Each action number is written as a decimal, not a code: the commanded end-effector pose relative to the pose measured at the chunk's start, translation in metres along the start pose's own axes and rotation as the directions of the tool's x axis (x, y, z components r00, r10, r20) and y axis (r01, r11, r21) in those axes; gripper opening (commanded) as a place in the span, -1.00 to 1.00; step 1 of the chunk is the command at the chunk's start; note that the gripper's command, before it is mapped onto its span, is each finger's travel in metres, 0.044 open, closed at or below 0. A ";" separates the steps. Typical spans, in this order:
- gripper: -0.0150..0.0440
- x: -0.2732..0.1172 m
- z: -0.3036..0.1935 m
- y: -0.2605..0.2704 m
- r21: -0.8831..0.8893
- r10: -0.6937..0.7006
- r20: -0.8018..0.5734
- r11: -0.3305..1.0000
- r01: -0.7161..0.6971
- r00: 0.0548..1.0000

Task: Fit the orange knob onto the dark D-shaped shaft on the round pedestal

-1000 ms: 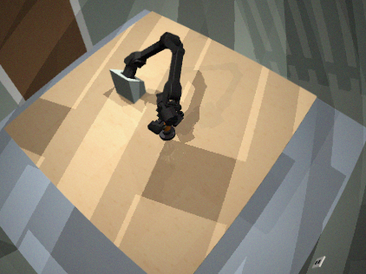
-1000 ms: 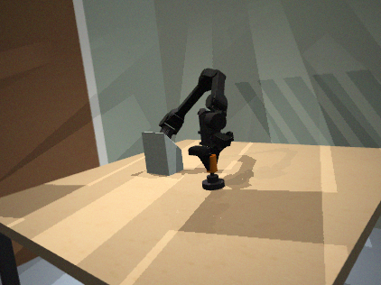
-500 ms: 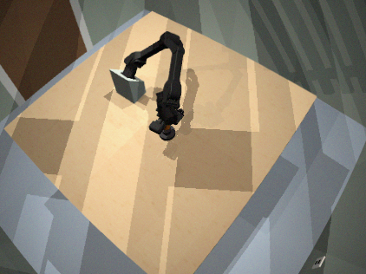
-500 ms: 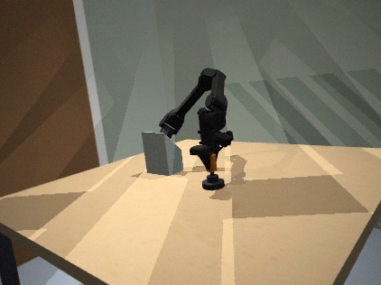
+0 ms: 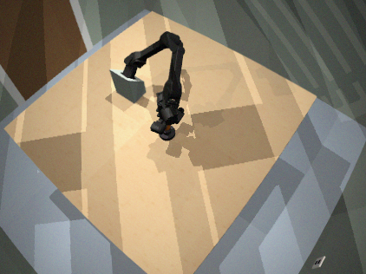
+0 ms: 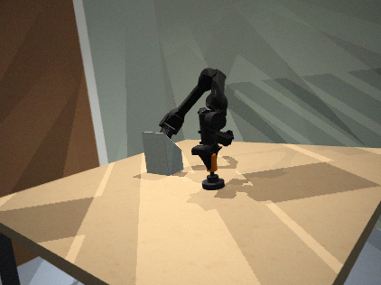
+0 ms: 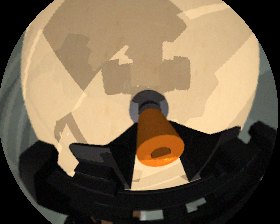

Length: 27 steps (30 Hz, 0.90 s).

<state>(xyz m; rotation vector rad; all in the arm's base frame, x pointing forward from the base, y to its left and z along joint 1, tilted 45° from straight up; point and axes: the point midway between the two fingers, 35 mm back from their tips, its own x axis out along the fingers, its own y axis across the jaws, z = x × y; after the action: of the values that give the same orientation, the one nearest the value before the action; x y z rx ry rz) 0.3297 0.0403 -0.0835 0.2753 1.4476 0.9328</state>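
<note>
- In the top view, the black arm (image 5: 175, 69) (image 6: 189, 101) rises from a grey wedge-shaped block (image 5: 129, 88) (image 6: 162, 155), bends at a high elbow and comes down to the gripper (image 5: 166, 126) (image 6: 211, 162) (image 7: 157, 146).
- A little of the orange knob (image 5: 167, 128) (image 6: 214, 162) (image 7: 159, 147) shows there, beneath the gripper and over the dark round pedestal (image 5: 173, 134) (image 6: 213, 185) (image 7: 134, 108); the gripper's parts hide the rest.
- All of this stands on the pale wooden table (image 5: 143, 198) (image 6: 181, 233) (image 7: 115, 30), striped with light and crossed by broad shadows.
- In the exterior view, the gripper points downward and is closed on the knob, which it holds roughly upright above the pedestal.
- Between the knob's lower end and the pedestal's stepped top, a short dark length shows, so the knob is not down on the pedestal. How far the shaft reaches into the knob cannot be told.
- In the wrist view, the knob sits between the two black fingers, gripped from both sides.
- Its wide orange end, with a dark recess, faces the camera; its narrower far end overlaps the pedestal's middle. The alignment of the flat sides cannot be seen.
</note>
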 end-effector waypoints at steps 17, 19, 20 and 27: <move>-0.49 0.001 0.000 -0.001 -0.005 -0.001 0.007 1.000 0.001 1.000; -0.49 -0.001 0.000 0.000 -0.005 -0.001 0.007 1.000 0.001 1.000; -0.49 -0.001 0.000 0.001 -0.005 -0.001 0.007 1.000 0.001 1.000; -0.49 -0.003 0.001 0.002 -0.130 -0.001 0.007 0.992 0.002 1.000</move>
<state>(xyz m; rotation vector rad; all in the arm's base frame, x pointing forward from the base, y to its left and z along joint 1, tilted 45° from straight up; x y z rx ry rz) 0.3280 0.0408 -0.0836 0.2306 1.4171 0.9760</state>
